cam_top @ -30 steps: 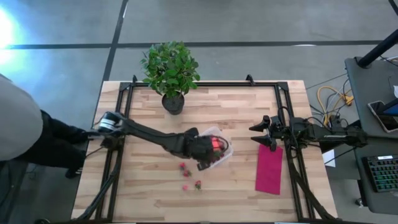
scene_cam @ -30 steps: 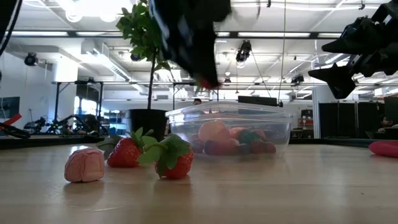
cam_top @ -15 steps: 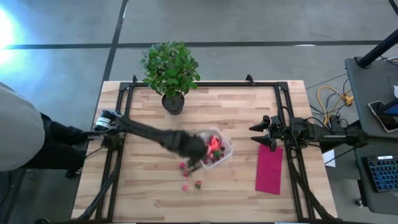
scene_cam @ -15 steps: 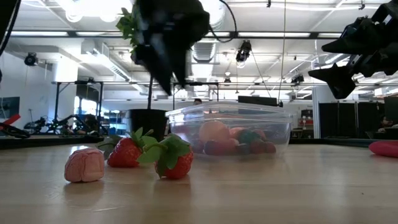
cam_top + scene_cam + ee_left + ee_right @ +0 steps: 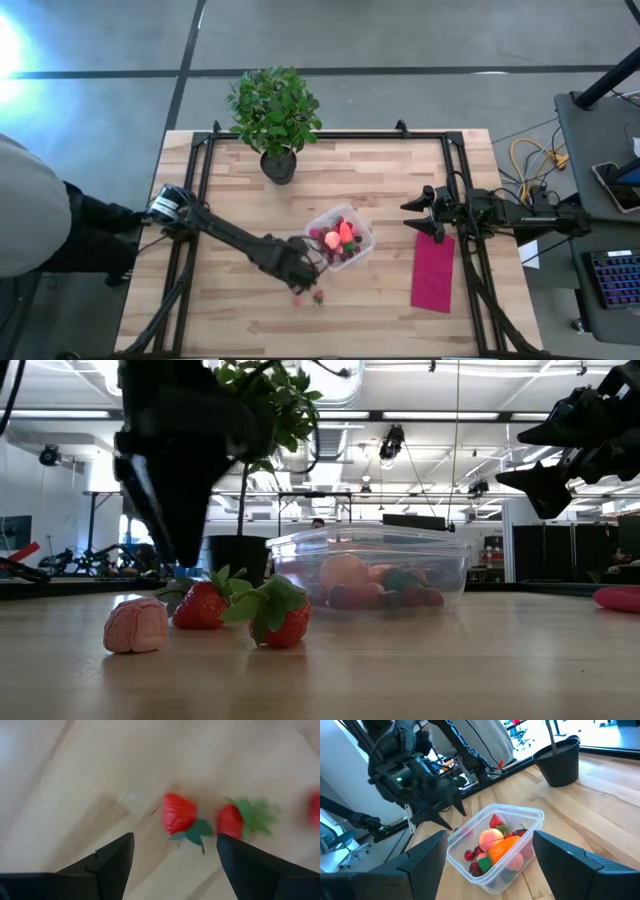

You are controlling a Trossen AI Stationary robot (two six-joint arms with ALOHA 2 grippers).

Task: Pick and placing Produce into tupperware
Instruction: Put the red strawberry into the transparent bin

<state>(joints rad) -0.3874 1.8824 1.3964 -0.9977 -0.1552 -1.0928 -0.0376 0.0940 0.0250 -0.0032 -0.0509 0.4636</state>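
The clear tupperware [image 5: 341,240] stands mid-table with several pieces of produce in it, among them a pink-orange fruit [image 5: 490,837] and an orange one. Three strawberries [image 5: 178,815] [image 5: 233,821] and a pink fruit [image 5: 136,625] lie on the wood near its near-left corner. My left gripper [image 5: 175,865] hovers open above the strawberries, fingers pointing down, and touches nothing. My right gripper [image 5: 408,216] waits open at the right, raised above the table and facing the tupperware.
A potted plant [image 5: 275,110] stands at the far edge. A flat magenta cloth [image 5: 433,272] lies under the right arm. A person [image 5: 25,205] stands beside the table's left edge. Bare wood lies along the near edge.
My left gripper has gone from above the tupperware toward the table's near-left, down over the loose strawberries. The small red fruit that showed at its fingertips a second ago is no longer there.
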